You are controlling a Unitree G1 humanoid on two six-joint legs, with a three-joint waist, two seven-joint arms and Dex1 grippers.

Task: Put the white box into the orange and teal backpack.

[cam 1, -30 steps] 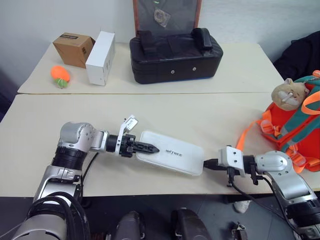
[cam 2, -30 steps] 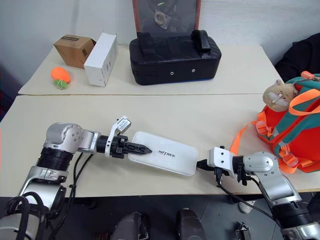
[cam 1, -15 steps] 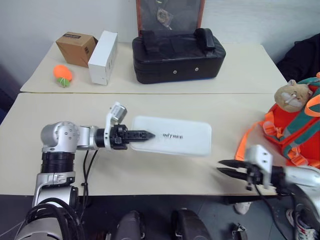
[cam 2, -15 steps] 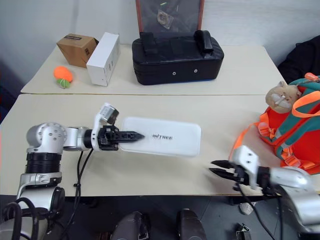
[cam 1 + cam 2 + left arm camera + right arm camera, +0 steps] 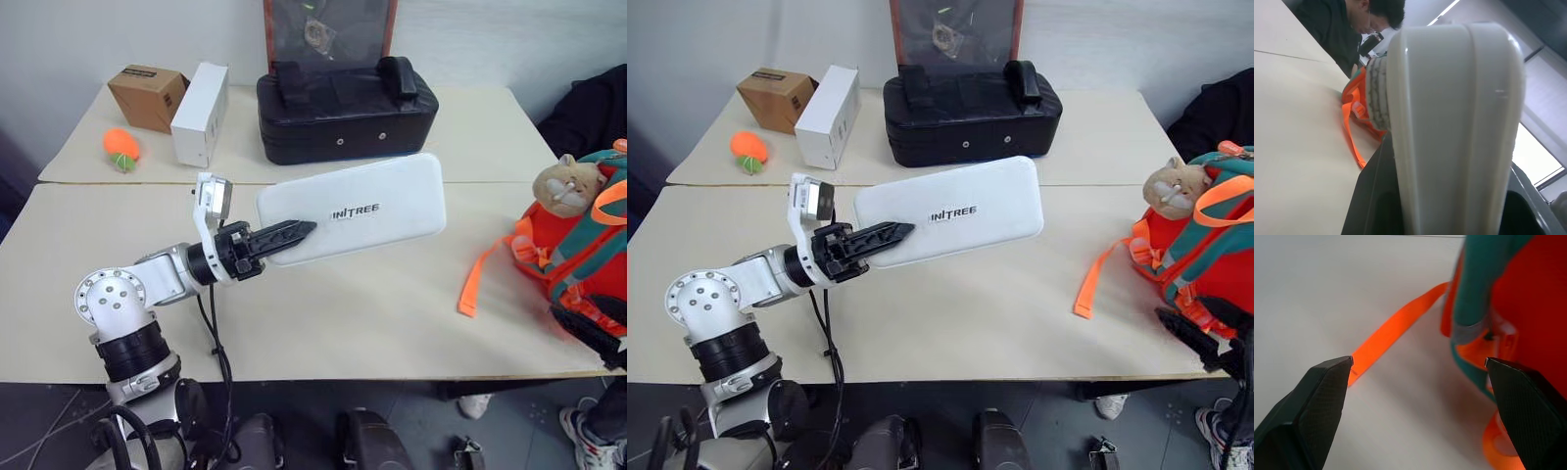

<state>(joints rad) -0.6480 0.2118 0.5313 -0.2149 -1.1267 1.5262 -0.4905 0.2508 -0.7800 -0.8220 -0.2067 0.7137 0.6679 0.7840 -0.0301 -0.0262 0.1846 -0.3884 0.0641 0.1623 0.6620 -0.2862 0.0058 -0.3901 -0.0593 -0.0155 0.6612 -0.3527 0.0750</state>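
Left eye view: left pincer (image 5: pixel 294 233) grips the white box (image 5: pixel 358 206) aloft, aimed at three o'clock toward the backpack (image 5: pixel 588 259); right pincer (image 5: pixel 1415 396) gapes beside its strap (image 5: pixel 1396 335), likely to open it

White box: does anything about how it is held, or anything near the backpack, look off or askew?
The white box is clamped at one end only by the left gripper, sticking out tilted above the table. One orange strap of the orange and teal backpack trails loose across the table.
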